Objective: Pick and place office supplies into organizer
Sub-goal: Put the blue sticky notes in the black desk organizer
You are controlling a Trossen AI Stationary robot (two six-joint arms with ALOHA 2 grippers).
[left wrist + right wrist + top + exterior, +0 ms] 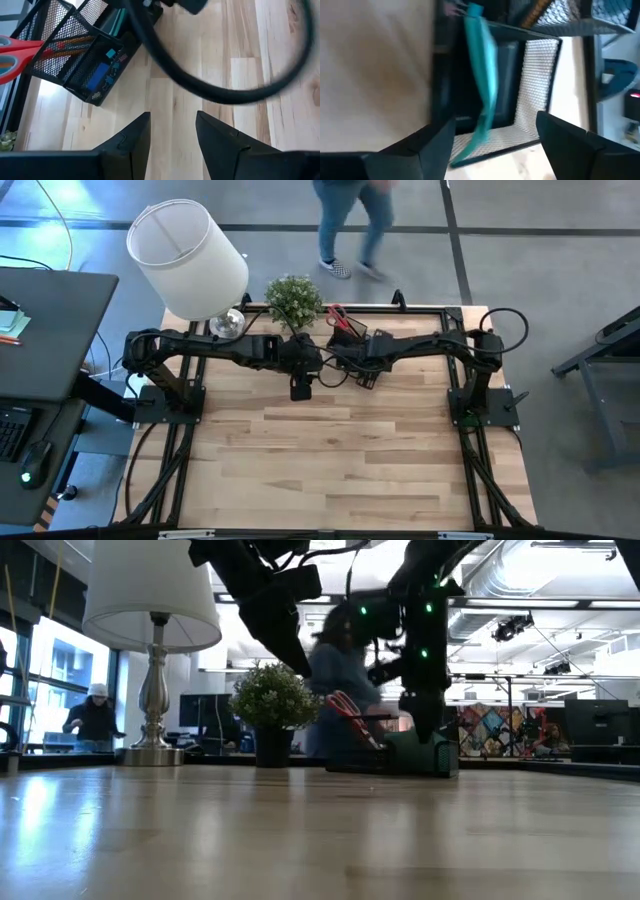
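Nearly everything appears to be stowed already. Just above the centre of the high view, the black mesh organizer (352, 340) sits at the table's far edge beside the potted plant (294, 300), with the red-handled scissors (337, 314) sticking out of it. At the upper left of the left wrist view, orange pencils (75, 46) and small blue pieces (100, 76) show through the mesh.

The right gripper (492, 145) hangs directly over a tray compartment; its fingers are spread wide, and the mint-green sticky-note pad (482, 85), seen edge-on in the middle of its view, stands between them, leaning into the compartment. It looks let go, though whether a finger touches it I cannot tell.

The left gripper (172, 142) hovers over bare wood just beside the organizer, fingers apart and holding nothing.

No loose supplies show on the wooden table (340, 460) in the high view, so I judge this the final placement.
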